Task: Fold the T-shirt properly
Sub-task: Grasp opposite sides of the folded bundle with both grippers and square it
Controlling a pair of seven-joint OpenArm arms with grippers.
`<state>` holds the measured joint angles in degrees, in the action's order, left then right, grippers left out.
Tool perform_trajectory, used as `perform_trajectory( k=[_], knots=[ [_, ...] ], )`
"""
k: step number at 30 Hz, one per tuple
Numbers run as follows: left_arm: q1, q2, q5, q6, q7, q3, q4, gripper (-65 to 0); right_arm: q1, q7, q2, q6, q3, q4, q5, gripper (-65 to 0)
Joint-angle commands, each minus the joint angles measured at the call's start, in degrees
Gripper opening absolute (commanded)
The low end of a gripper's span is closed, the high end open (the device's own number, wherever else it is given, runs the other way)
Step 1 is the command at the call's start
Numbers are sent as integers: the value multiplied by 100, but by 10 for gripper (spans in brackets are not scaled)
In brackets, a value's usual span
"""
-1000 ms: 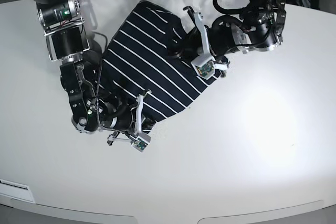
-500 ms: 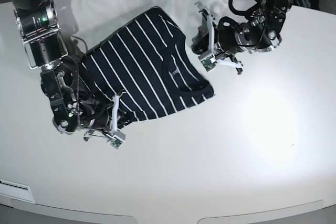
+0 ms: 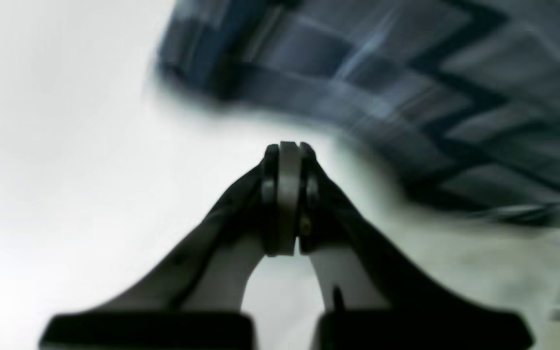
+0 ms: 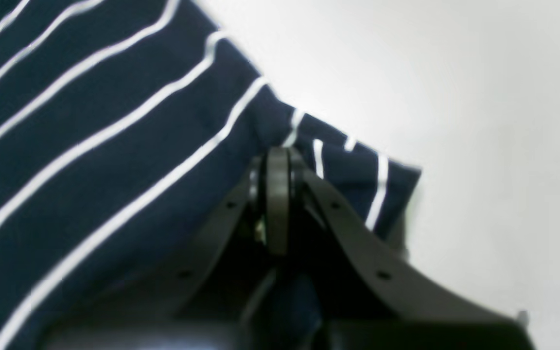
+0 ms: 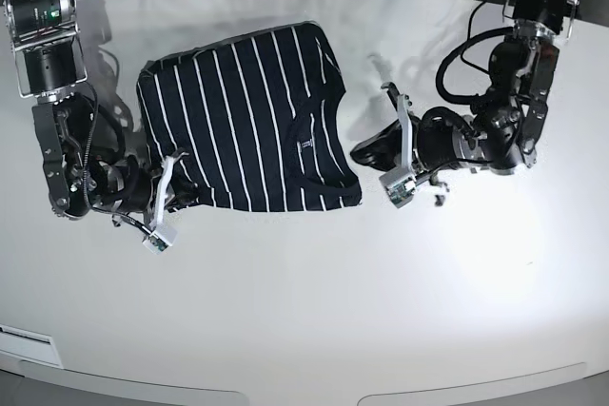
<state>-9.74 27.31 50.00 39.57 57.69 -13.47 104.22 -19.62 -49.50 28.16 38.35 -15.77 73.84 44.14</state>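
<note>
With my right gripper (image 4: 278, 167) pinched on a corner of the T-shirt (image 5: 249, 121) and my left gripper (image 3: 287, 150) closed empty beside it, the shirt lies folded compact on the table (image 5: 381, 282), seemingly only tidying left.

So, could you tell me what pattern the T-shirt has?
Dark navy T-shirt with thin white stripes; clearest in base view.

The T-shirt (image 5: 249, 116) lies folded on the table (image 5: 400, 292).
</note>
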Motion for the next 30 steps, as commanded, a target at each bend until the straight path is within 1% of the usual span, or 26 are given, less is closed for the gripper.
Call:
perform_trajectory(
  k=[1, 3, 4, 5, 6, 8, 11, 13, 15, 17, 20, 22, 25, 27, 30],
  knots=[
    [-42, 28, 494, 43, 153, 31, 153, -650, -199, 234, 57, -15, 229, 105, 59, -650],
    [33, -28, 1602, 43, 588, -13, 238, -650, -214, 315, 7, 165, 485, 103, -4, -650],
    [74, -96, 2020, 43, 813, -46, 262, -650, -219, 350, 7, 165, 555, 103, -50, -650],
    [120, -184, 2236, 43, 1021, -92, 267, -650, -229, 345, 9, 165, 584, 103, -129, -650],
    [160, -267, 2247, 43, 1189, -157, 264, -650, -229, 345, 9, 165, 584, 103, -234, -650],
    [249, -407, 1928, 43, 1423, -341, 258, -650, -225, 345, -2, 165, 564, 103, -439, -650],
    [439, -483, 1473, 43, 1364, -807, 251, -650, -223, 382, -87, 165, 562, 103, -745, -650],
    [542, -476, 1060, 43, 1113, -1198, 251, -650, -227, 503, -136, 165, 562, 103, -955, -650],
    [595, -476, 544, 43, 745, -1519, 251, -650, -227, 649, -173, 165, 562, 103, -1185, -650],
    [588, -479, 42, 43, 466, -1725, 249, -650, -205, 614, -179, 165, 553, 103, -1305, -650],
    [588, -472, -717, 43, 223, -1773, 236, -650, -37, 269, -142, 165, 553, 103, -1198, -650],
    [533, -393, -1025, 43, 26, -1762, 125, -650, 146, 138, -96, 165, 555, 109, -964, -650],
    [330, -319, -1384, 43, -365, -1759, -339, -650, 426, 120, 9, 165, 557, 195, -660, -650],
    [144, -319, -1558, 43, -575, -1759, -778, -650, 647, 111, 87, 165, 566, 409, -645, -650],
    [-146, -341, -1626, 43, -896, -1764, -1462, -650, 1084, 52, 247, 165, 570, 1012, -654, -650]
  ],
)
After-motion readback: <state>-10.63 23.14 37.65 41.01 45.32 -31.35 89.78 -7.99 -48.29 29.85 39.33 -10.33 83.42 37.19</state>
